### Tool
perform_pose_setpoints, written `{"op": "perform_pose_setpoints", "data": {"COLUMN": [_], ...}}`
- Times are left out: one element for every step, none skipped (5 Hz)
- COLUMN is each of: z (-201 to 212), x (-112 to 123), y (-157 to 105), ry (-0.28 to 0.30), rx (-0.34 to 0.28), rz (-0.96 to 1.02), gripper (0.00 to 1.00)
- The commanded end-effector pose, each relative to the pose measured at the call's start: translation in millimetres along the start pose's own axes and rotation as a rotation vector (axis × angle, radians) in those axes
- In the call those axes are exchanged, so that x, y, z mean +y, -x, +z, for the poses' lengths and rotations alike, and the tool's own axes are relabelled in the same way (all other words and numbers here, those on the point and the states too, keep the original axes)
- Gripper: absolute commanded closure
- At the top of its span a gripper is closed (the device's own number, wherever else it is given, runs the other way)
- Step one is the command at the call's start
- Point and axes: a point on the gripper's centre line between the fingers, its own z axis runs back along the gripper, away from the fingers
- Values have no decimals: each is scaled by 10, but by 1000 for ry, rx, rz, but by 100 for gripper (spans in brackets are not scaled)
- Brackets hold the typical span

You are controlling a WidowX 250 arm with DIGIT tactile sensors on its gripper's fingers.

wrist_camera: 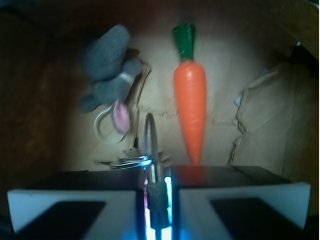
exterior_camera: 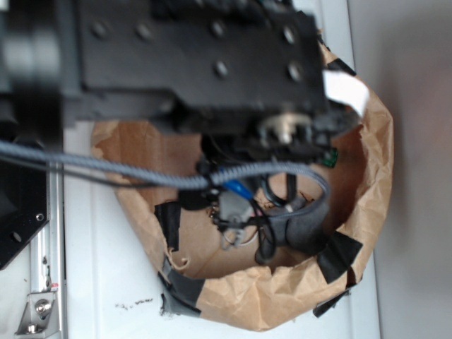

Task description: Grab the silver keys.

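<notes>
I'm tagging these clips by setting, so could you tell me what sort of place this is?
Probably a lab robot workstation, not a home. A taped brown paper bin sits on a plain white table, with a metal mounting bracket at its edge. Inside the bin lie a plush bunny and a carrot charm.

White tabletop (exterior_camera: 106,282), grey wall (exterior_camera: 417,141), metal rail (exterior_camera: 49,233).
</notes>
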Motion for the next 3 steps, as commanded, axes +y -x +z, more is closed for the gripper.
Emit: {"op": "perform_pose_setpoints", "data": {"z": [71,186,264], "x": [127,111,100], "y": [-168,-77,80], "ry": [-77,-3,28], "rx": [-84,-76,-110], "rz": [160,68,-13], "gripper": [100,100,100]}}
